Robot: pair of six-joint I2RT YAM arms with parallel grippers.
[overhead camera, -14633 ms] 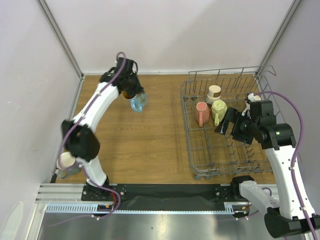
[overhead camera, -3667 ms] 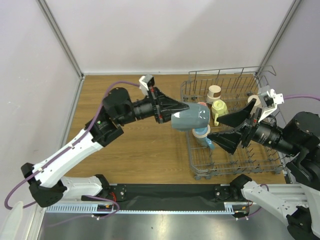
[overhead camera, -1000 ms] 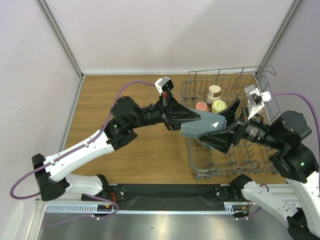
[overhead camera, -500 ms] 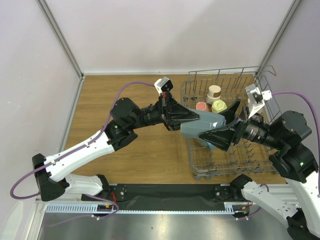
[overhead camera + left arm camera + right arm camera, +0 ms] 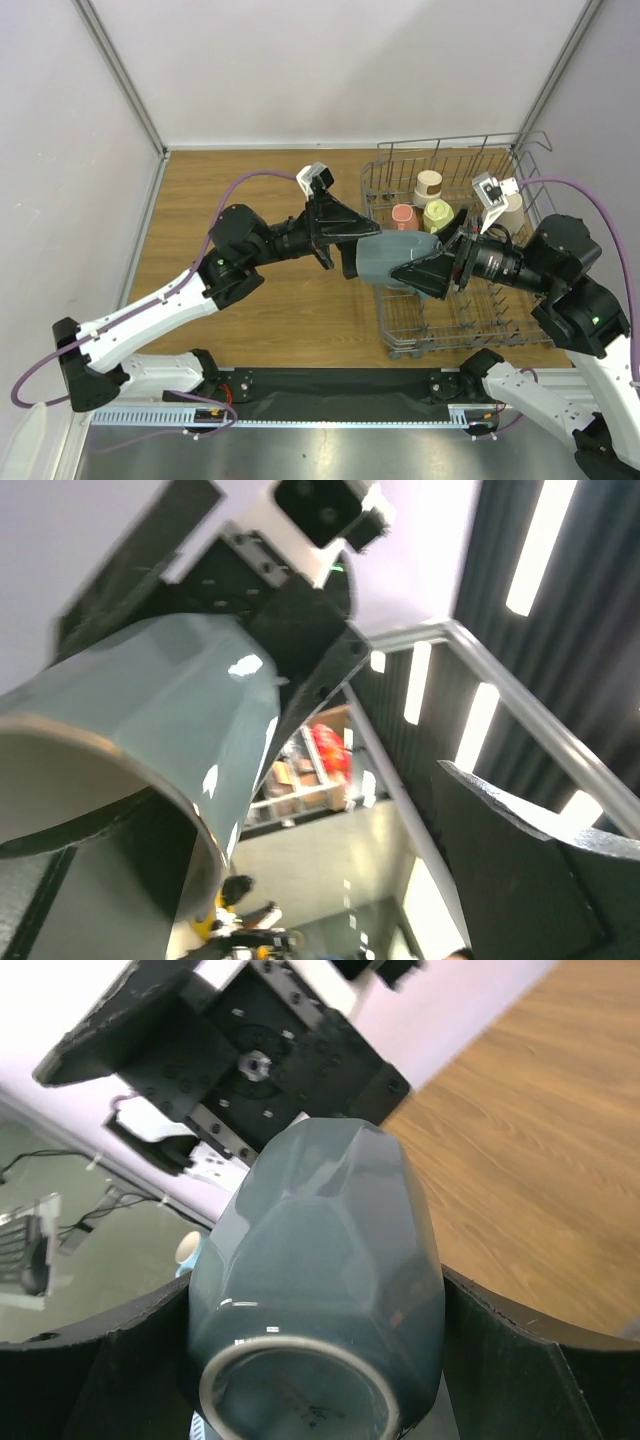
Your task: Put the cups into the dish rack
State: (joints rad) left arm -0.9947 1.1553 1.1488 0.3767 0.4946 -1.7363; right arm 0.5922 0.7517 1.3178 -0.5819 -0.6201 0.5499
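A grey-blue faceted cup (image 5: 385, 258) hangs on its side over the left edge of the dish rack (image 5: 440, 152). My right gripper (image 5: 415, 255) is shut on its base end, a finger pressed on each side of the cup (image 5: 320, 1260). My left gripper (image 5: 358, 250) is open at the rim end, its jaws spread wide off the cup (image 5: 140, 730). A pink cup (image 5: 404, 215), a yellow-cream cup (image 5: 436, 213) and a beige cup (image 5: 429, 183) stand in the rack's back part.
The wire rack fills the right side of the wooden table (image 5: 260, 220). Its front rows of tines lie under my right arm. A small light-blue cup (image 5: 188, 1250) shows below the held cup. Pale walls close in the table at the left and back.
My left gripper has opened and drawn back a little to the left. The grey-blue cup stays in the right gripper, which has closed on it.
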